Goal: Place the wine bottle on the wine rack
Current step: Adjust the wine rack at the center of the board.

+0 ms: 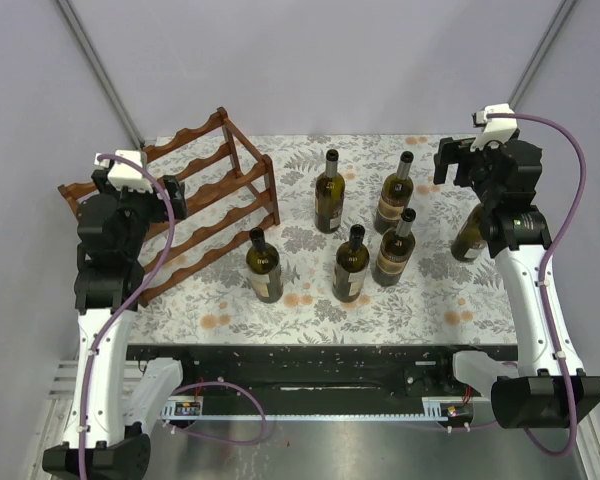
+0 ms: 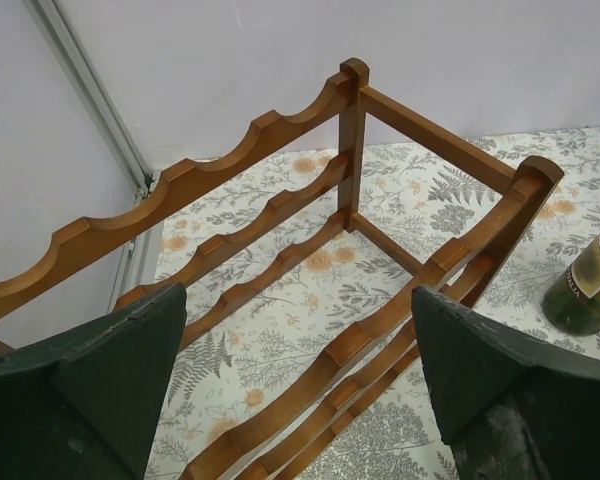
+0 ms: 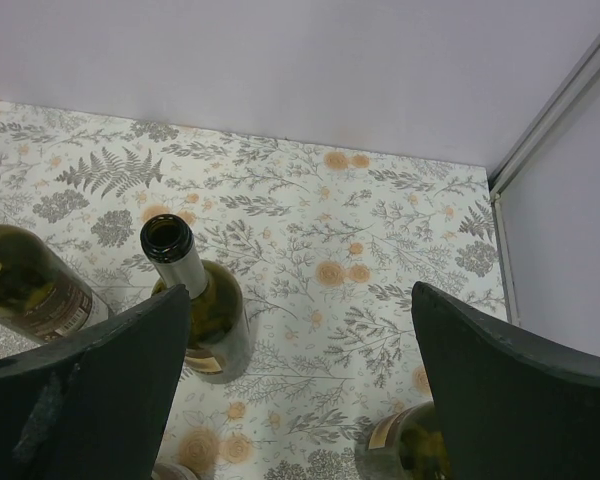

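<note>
The wine rack [image 1: 220, 190] sits angled across the far left corner of the counter [image 1: 450, 290], close to the wall post. It's reddish-brown wood with wavy scalloped rails in tiers, and nothing is in it. The left end effector [image 2: 300, 292] hangs right over it, jaws spread wide with nothing in them. The right end effector [image 3: 302, 292] is just as wide and just as empty, up over the far right side. The wine bottles all stand upright, mostly mid-counter: dark green glass, labels, open necks. The closest one to the rack [image 1: 264, 268] is just off its right end. There's a bare strip along the near edge. One bottle [image 1: 467, 235] hugs the right edge, half hidden behind the right arm.
</note>
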Controlling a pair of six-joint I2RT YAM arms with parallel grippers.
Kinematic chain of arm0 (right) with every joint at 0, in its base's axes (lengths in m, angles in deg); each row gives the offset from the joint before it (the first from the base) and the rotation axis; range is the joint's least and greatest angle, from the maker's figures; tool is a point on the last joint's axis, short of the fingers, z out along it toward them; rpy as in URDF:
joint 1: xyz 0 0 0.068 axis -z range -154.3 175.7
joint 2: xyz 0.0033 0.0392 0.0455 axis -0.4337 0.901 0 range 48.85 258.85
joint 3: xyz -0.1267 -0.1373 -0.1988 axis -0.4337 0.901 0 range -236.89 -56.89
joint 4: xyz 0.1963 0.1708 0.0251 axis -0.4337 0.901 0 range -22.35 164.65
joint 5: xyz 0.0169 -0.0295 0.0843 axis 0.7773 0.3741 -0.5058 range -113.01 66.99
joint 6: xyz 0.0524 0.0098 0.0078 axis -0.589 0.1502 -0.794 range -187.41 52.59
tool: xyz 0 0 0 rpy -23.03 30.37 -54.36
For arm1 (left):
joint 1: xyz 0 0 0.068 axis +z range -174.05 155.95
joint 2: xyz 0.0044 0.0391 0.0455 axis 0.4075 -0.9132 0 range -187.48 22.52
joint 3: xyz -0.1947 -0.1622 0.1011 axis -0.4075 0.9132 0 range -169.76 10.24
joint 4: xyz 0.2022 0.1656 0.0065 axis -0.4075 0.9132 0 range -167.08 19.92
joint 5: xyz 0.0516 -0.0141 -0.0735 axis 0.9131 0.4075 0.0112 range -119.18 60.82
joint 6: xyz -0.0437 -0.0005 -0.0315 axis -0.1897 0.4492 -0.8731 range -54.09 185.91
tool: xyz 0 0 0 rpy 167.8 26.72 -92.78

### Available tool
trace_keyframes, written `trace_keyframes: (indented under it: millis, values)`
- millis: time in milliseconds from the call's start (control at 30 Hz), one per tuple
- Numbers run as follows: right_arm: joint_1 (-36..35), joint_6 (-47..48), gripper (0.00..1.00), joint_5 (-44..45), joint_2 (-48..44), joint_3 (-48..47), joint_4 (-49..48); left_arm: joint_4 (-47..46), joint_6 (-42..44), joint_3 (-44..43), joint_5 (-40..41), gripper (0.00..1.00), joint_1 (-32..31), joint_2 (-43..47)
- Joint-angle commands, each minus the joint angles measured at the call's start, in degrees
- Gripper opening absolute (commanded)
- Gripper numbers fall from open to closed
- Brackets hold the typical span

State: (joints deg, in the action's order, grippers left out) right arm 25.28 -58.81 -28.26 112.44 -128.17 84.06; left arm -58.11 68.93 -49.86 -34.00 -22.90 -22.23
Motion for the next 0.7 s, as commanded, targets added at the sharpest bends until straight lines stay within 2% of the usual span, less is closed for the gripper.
trace_keyframes:
  millis: [0, 300, 533, 667]
  values:
    - [0.1, 1.0, 0.99, -0.5, -0.4, -2.7, -0.2, -0.1, 1.6, -3.5, -1.1, 0.99, 0.3, 0.1]
    - [0.1, 1.3, 1.00, -1.6, 0.8, -3.9, 0.1, 5.9, 3.0, -8.2, -3.6, 0.99, 0.3, -1.8]
    - [0.1, 1.1, 1.00, -3.1, 1.8, -4.8, 0.4, 12.4, 1.0, -16.7, -1.6, 0.99, 0.3, -9.0]
    - [0.1, 1.3, 0.99, -4.2, 2.3, -5.5, 0.7, 14.5, -1.6, -19.8, 3.4, 0.99, 0.3, -12.6]
